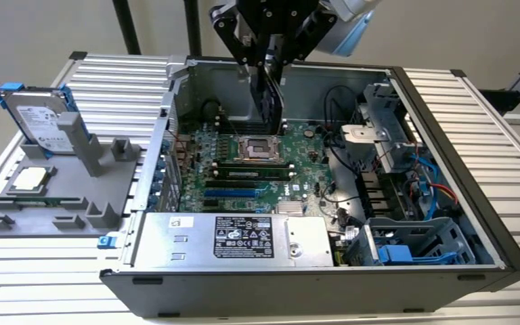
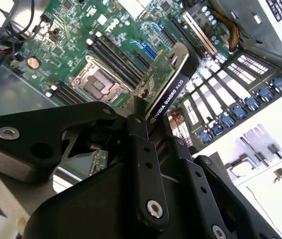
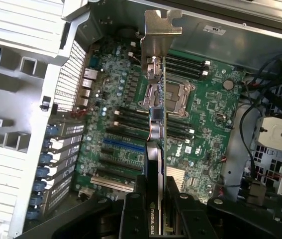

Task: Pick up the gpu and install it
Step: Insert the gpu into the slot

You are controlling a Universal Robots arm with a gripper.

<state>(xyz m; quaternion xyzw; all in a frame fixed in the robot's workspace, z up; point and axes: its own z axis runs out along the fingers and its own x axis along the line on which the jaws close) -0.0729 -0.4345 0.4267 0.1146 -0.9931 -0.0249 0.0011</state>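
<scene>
The black two-fingered gripper (image 1: 267, 64) hangs over the far part of the open dark grey computer case (image 1: 287, 288). Its fingers (image 3: 133, 211) pinch the gpu (image 1: 267, 101), a flat green circuit card with a black cooler shroud on one face and a silver metal bracket at one end. One finger presses on each face. In both wrist views the card (image 2: 168, 84) stands on edge, held above the green motherboard (image 3: 200, 124) and over its square processor socket (image 3: 170, 94) and long black memory slots (image 3: 131, 117), seated in no slot. The bracket (image 3: 158, 35) is at the end away from the gripper (image 3: 158, 199). A silver power supply box (image 1: 233, 237) fills the case's near side. To the exterior view's left of the case, a grey moulded holder (image 1: 43, 217) carries an upright silver hard drive with blue rails (image 1: 38, 122).
</scene>
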